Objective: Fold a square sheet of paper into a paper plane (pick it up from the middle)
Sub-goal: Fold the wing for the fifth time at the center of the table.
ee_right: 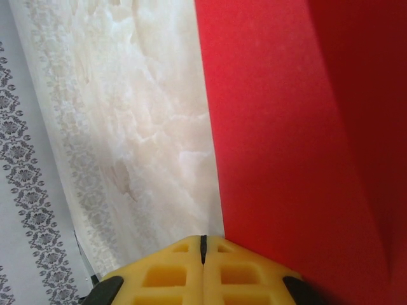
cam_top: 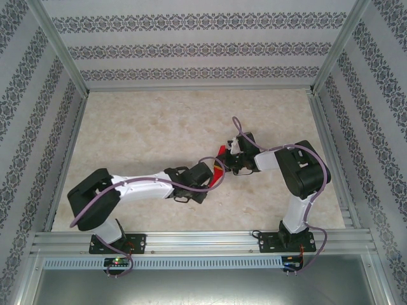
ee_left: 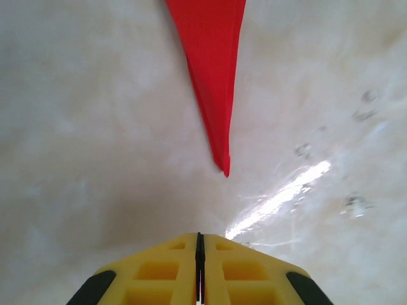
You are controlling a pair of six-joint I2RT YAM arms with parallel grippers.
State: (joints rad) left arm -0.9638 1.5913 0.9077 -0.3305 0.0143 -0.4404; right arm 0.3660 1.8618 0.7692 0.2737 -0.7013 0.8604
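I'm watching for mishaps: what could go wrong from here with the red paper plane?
The left gripper is slightly open and empty, with the tip of the paper plane just ahead; advancing could bend or shove it. The right gripper is shut with the paper close against its side; moving away might drag it or loosen a crease.
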